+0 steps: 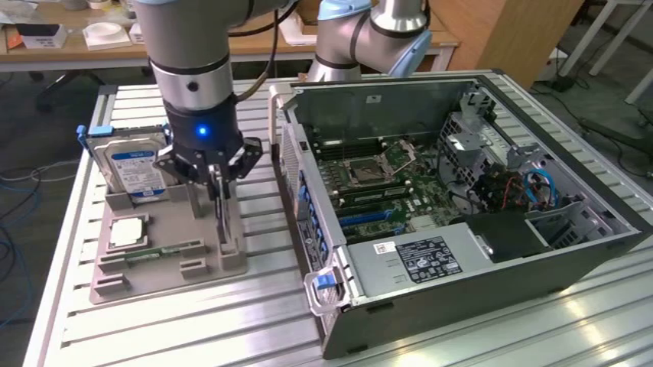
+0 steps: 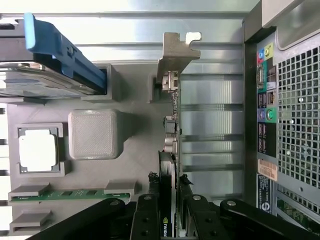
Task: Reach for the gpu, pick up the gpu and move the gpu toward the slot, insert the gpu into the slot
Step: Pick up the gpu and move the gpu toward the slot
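The gpu (image 1: pixel 223 220) stands on edge in the grey holder (image 1: pixel 168 269), to the exterior view's left of the open computer case. My gripper (image 1: pixel 216 180) has come down over its upper edge, with one finger on each side of the card. In the wrist view the gpu (image 2: pixel 171 145) is edge-on, its silver bracket (image 2: pixel 176 55) at the far end, and my gripper (image 2: pixel 169 210) is shut on the card, which still sits in the holder. The slot (image 1: pixel 368 218) is a blue strip on the motherboard inside the case.
The holder also carries a hard drive (image 1: pixel 133 164) with a blue label, a processor (image 1: pixel 128 231) and a memory stick (image 1: pixel 153 251). The case (image 1: pixel 479 252) lies open-side up on the slatted aluminium table. A second arm (image 1: pixel 368 38) stands behind the case.
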Robot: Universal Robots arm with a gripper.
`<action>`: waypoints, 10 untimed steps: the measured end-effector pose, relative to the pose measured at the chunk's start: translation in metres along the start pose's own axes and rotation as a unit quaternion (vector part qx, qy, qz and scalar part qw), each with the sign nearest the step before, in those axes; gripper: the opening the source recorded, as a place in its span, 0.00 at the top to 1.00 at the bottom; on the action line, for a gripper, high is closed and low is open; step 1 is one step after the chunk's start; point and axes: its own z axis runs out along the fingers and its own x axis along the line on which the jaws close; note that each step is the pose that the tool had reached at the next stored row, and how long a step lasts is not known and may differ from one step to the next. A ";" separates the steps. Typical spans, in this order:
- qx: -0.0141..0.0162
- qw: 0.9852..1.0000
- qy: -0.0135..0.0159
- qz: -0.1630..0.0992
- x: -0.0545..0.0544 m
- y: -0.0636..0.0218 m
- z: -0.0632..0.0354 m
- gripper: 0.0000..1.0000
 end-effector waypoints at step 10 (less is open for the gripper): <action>0.000 1.000 0.000 0.000 -0.001 0.0015 -0.0327 0.74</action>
